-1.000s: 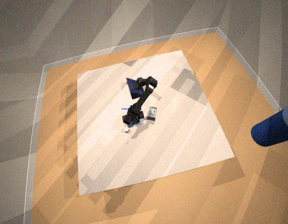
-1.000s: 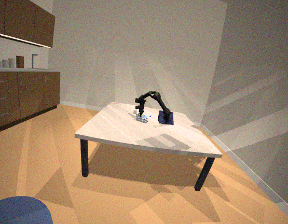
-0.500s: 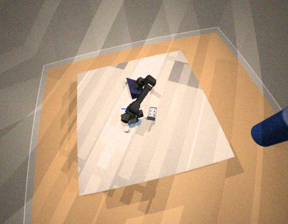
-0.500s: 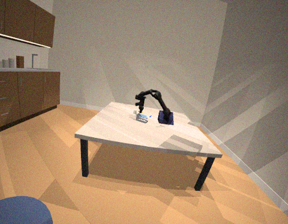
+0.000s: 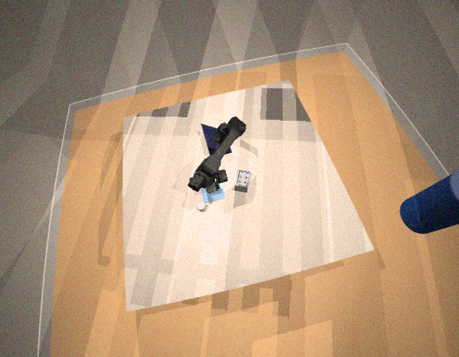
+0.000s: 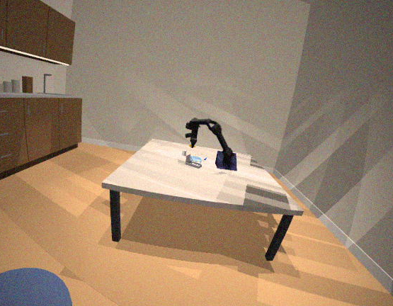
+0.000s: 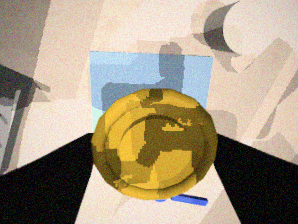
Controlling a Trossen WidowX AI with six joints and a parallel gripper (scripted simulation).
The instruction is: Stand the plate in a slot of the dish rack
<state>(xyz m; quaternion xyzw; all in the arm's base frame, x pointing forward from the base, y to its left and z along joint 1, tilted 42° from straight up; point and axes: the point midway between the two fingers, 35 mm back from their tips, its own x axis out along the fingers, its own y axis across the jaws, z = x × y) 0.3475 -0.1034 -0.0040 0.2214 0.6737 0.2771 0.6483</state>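
carrying the plate [image 6: 192,146] [image 7: 155,145] to the rack [image 5: 243,178] [image 6: 193,162] is prob. next: gripper [image 6: 192,146] [image 7: 153,140] is clamped on its rim, plate roughly flat above the blue mat [image 5: 213,195] [image 6: 196,159] [image 7: 135,72]. keep it high, turn it on edge w/ care, line up w/ a slot, then lower slowly.

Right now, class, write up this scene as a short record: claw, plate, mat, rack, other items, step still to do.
claw: shut on the yellow plate
plate: raised above the table
mat: light blue, lying on the table
rack: grey dish rack, beside the mat, holding no plate
other items: white round object; blue strip
still to do: stand plate in a slot, let go, withdraw
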